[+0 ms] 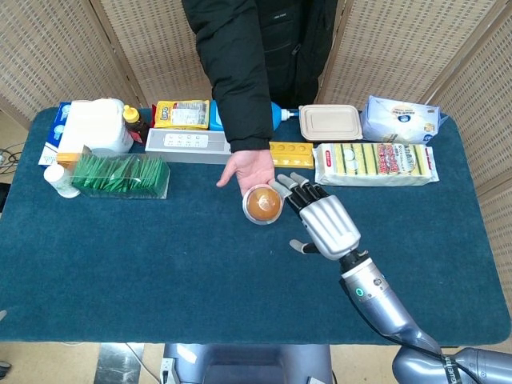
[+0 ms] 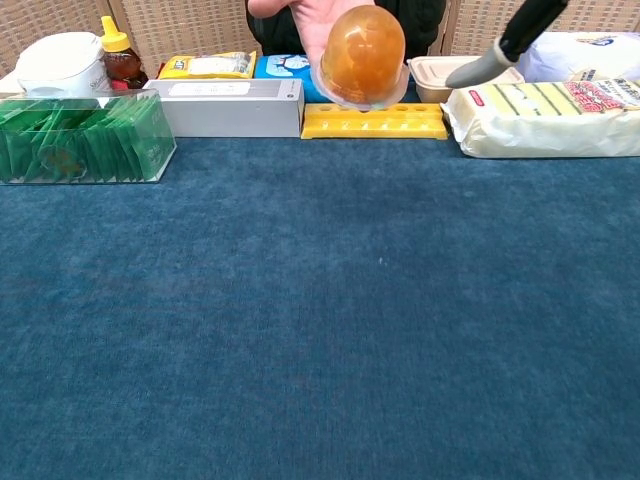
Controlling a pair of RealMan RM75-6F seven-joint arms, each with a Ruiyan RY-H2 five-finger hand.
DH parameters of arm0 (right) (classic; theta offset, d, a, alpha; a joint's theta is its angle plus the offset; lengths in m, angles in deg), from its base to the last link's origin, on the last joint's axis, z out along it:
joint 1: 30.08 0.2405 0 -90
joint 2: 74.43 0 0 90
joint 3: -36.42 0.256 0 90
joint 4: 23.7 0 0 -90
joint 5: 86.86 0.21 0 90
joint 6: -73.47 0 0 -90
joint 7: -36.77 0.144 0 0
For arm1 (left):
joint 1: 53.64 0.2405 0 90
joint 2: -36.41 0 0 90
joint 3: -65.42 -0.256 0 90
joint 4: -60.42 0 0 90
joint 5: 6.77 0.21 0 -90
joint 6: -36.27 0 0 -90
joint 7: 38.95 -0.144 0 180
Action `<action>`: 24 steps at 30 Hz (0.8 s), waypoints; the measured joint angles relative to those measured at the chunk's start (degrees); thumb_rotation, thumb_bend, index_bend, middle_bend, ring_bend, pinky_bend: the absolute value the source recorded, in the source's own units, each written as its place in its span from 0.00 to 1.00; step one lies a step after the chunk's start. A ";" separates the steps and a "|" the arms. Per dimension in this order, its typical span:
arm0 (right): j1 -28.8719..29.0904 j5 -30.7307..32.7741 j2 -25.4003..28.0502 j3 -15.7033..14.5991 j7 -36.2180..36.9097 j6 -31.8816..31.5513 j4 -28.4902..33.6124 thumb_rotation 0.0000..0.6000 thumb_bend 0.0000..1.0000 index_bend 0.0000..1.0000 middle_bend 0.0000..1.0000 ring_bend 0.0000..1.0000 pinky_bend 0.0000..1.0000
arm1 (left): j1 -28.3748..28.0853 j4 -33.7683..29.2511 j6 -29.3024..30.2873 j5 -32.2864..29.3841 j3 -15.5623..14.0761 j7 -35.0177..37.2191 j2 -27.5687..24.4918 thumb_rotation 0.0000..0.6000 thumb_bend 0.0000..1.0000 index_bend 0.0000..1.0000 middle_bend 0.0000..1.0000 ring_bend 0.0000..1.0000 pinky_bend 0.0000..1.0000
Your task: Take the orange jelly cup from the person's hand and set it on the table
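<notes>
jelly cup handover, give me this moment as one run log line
phase: reach | round orange jelly cup: on person's open palm | right robot hand: open, beside cup, not gripping | left robot hand: not in view

The right hand (image 1: 318,222) has bare blue table (image 1: 200,272) below it and to its left. Just past its fingers sits the jelly cup (image 1: 262,203) on the person's hand (image 1: 250,170). Beyond that stand the yellow tray (image 1: 290,154) and the sponge pack (image 1: 374,163).

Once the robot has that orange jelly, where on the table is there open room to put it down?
The whole near half of the blue table is bare, from the green packet box and sponge pack forward to the front edge. The back edge is crowded: white jar, grey box, yellow tray, lunch box.
</notes>
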 measured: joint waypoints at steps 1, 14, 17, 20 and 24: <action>0.44 0.86 -0.30 0.17 -0.57 0.11 0.13 1.00 0.23 0.10 0.12 0.12 0.28 | 0.00 0.08 -0.02 0.03 -0.04 0.12 -0.03 1.00 0.07 0.00 0.00 0.00 0.07; 8.00 13.60 -6.34 2.77 -8.05 -0.61 -1.20 1.00 0.28 0.20 0.19 0.18 0.32 | -0.41 0.47 -1.04 -0.51 -0.10 1.38 -0.39 1.00 0.07 0.00 0.00 0.00 0.07; 8.70 13.75 -7.68 2.79 -8.19 -1.88 -2.30 1.00 0.28 0.25 0.23 0.21 0.34 | -0.51 0.52 -1.19 -0.68 -0.05 1.66 -0.48 1.00 0.07 0.00 0.00 0.00 0.07; 9.31 14.39 -8.48 2.79 -8.39 -2.52 -2.92 1.00 0.28 0.28 0.25 0.23 0.35 | -0.51 0.59 -1.20 -0.66 -0.07 1.84 -0.53 1.00 0.07 0.00 0.00 0.00 0.07; 10.31 16.22 -9.61 2.90 -9.09 -2.99 -3.63 1.00 0.28 0.29 0.26 0.24 0.36 | -0.48 0.78 -1.19 -0.81 -0.08 2.25 -0.59 1.00 0.07 0.00 0.00 0.00 0.07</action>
